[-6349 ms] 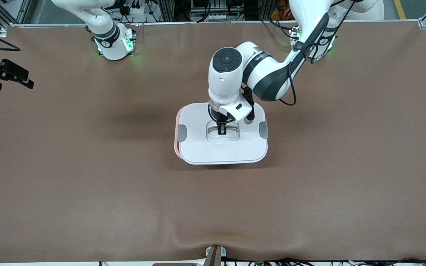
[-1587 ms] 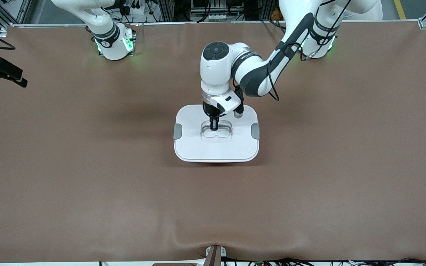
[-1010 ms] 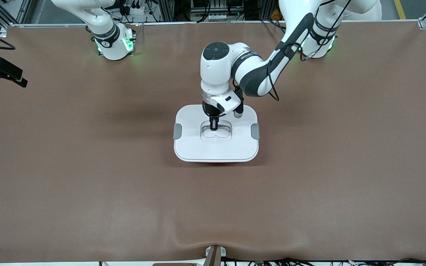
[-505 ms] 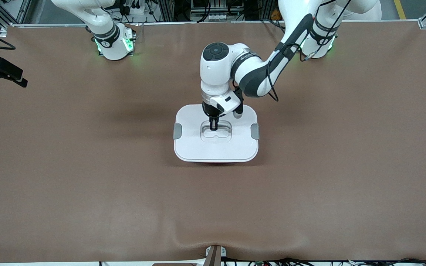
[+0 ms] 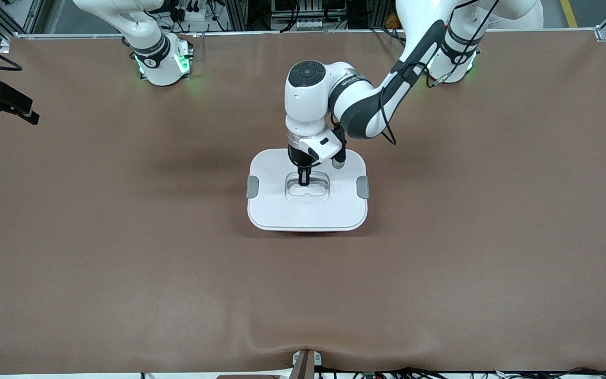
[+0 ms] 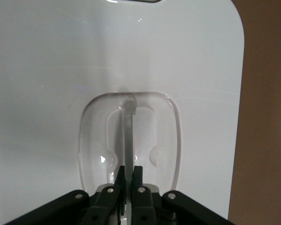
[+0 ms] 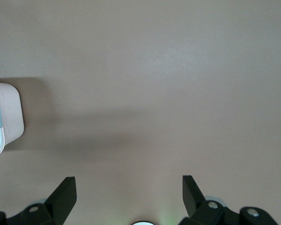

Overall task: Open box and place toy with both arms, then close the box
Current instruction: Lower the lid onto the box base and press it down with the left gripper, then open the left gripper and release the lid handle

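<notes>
Between your left gripper (image 5: 303, 180) fingers, clenched on it, stands the thin clear handle (image 6: 128, 136) of the box (image 5: 307, 190) mid-counter: judge the lid rigid, light, slippery, best held there; your right gripper (image 7: 129, 187) waits released above bare counter (image 5: 124, 252).

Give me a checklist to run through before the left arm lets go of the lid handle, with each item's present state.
1. Left gripper shut on the clear handle: ok.
2. Lid lying flat and square on the box: ok in the front view.
3. Grey side clips latched: cannot tell.
4. Toy inside the box: cannot tell; no toy shows on the table, and the lid hides the inside.
5. Right gripper open and waiting over bare table toward the right arm's end, apart from the box: ok.
</notes>
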{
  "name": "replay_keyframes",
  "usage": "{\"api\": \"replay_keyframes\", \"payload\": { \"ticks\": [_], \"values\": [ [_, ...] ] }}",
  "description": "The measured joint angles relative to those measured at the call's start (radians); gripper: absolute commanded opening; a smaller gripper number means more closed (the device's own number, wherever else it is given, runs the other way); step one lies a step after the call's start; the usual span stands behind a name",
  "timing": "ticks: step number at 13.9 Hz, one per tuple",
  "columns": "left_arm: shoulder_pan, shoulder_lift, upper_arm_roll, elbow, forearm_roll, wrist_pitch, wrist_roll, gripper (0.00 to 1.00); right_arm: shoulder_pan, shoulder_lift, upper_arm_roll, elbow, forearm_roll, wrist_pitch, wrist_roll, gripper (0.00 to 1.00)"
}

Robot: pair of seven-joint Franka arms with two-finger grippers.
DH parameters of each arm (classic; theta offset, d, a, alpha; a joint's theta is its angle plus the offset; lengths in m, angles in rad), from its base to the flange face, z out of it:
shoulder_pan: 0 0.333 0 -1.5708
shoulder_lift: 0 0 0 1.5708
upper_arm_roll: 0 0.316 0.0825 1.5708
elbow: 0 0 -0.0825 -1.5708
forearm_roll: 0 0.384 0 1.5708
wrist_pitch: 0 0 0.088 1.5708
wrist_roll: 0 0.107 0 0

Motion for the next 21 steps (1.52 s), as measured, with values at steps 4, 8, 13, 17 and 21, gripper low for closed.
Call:
{"api": "replay_keyframes", "payload": {
  "ticks": [4,8,13,17,21],
  "values": [
    [0.0,0.0,0.0,0.002,0.0,0.0,0.0,0.97,0.0,0.0,-0.001,0.001,0.0,0.0,0.0,1.0],
    [0.0,-0.007,0.0,0.028,0.0,-0.027,0.0,1.0,0.0,0.0,0.0,0.001,0.0,0.0,0.0,1.0],
    [0.003,-0.04,0.001,0.049,0.0,-0.072,0.006,1.0,0.007,0.0,0.002,0.001,0.0,0.0,0.0,1.0],
    [0.052,-0.076,0.004,0.059,0.0,-0.117,0.086,1.0,0.007,0.0,0.002,0.001,0.0,0.0,0.0,1.0],
    [0.12,-0.11,0.003,0.069,-0.01,-0.151,0.218,1.0,0.007,0.0,0.002,0.001,0.0,0.0,0.0,1.0]
  ]
}}
